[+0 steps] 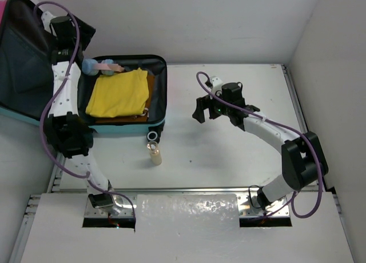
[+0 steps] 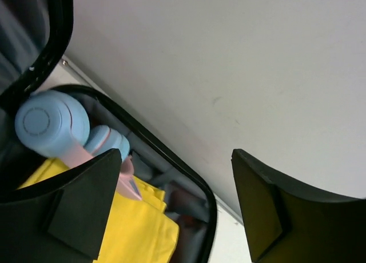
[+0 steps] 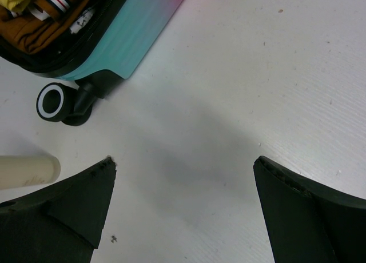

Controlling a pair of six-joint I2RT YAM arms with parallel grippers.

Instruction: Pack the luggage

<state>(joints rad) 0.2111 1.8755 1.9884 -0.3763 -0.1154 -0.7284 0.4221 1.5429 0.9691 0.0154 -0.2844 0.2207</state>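
Note:
The luggage [image 1: 157, 91] lies open at the table's back left, its dark-lined lid [image 1: 23, 51] leaning up on the left. In its base a yellow garment [image 1: 119, 92] lies over brown clothing, with blue and pink headphones [image 1: 100, 66] at the back left corner. My left gripper [image 1: 87, 34] hangs just above and behind those headphones. In the left wrist view it [image 2: 177, 200] is open with nothing between its fingers, the headphones [image 2: 51, 126] off to the left. My right gripper [image 1: 200, 111] is open over bare table to the right of the luggage and holds nothing [image 3: 183, 206].
A small beige bottle [image 1: 154, 154] stands on the table just in front of the luggage's wheel [image 1: 151, 136]. The right wrist view shows that wheel [image 3: 52, 102], the teal shell [image 3: 126, 40] and the bottle's end [image 3: 28, 170]. White walls close in behind and on the right.

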